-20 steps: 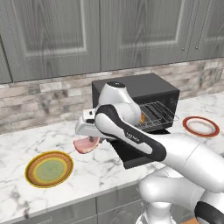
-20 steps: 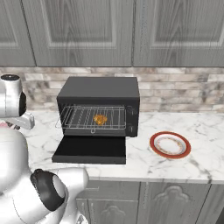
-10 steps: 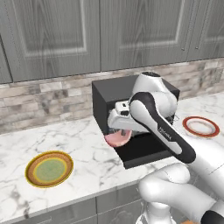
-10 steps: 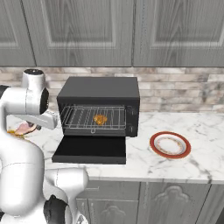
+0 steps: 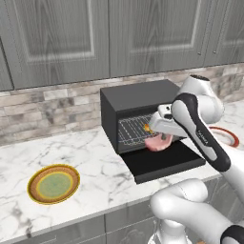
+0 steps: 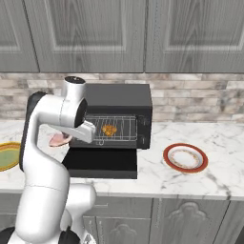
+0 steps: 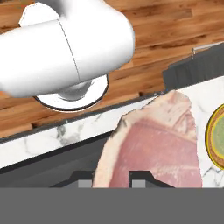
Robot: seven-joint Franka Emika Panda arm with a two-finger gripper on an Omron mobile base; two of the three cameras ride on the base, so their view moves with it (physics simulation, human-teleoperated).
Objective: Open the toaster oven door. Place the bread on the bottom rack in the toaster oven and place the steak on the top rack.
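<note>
I've got the steak (image 7: 153, 144) pinched in the gripper (image 7: 113, 181), jaws narrow on its near edge. In the left base view the steak (image 5: 158, 141) hangs over the toaster oven door (image 5: 162, 162), which lies flat open, just in front of the toaster oven (image 5: 128, 107) mouth. Bread (image 6: 109, 129) sits on a wire rack inside; can't tell which 1 from here. Green plate w/ yellow rim (image 5: 53, 184) far left on the counter (image 5: 95, 162), red-rimmed plate (image 6: 185, 157) to the right.
</note>
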